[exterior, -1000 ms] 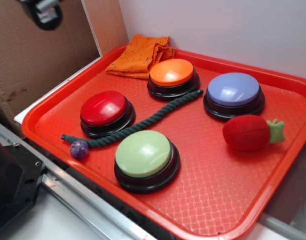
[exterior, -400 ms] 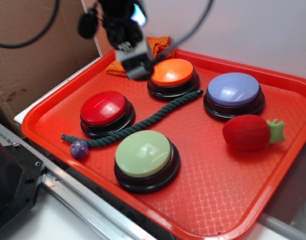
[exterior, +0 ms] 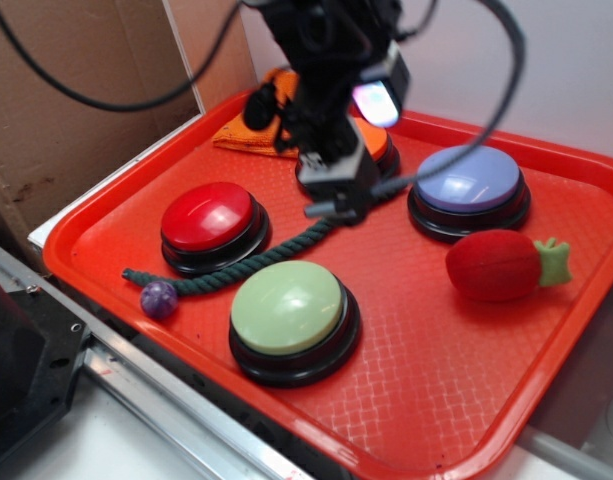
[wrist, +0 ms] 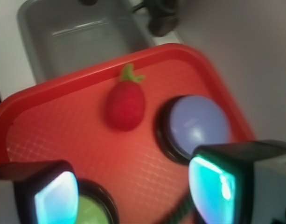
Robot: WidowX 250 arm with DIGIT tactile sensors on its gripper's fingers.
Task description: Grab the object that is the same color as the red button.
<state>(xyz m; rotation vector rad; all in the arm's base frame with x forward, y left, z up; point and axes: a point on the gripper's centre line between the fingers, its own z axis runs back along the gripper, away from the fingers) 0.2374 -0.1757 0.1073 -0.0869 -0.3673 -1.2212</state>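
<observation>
The red plush object [exterior: 496, 265] [wrist: 126, 106] with a light green leafy top lies on the right side of the red tray [exterior: 436, 390], just below the purple button. The red button [exterior: 210, 217] sits at the tray's left. My gripper [exterior: 338, 205] [wrist: 133, 193] hangs above the tray's middle, over the green rope and in front of the orange button, well left of the object. Its jaws stand wide apart with only tray between the fingers [wrist: 56, 196].
On the tray are an orange button [exterior: 378, 140] partly behind the arm, a purple button [exterior: 469, 185] [wrist: 198, 125], a light green button [exterior: 289, 312] [wrist: 94, 212], a dark green rope [exterior: 241, 265], a small purple ball [exterior: 158, 298] and an orange cloth [exterior: 266, 115]. A grey bin [wrist: 82, 35] lies past the tray.
The arm came in from the upper left and moved right and down, from above the orange cloth to over the rope at the tray's middle. The objects have not moved.
</observation>
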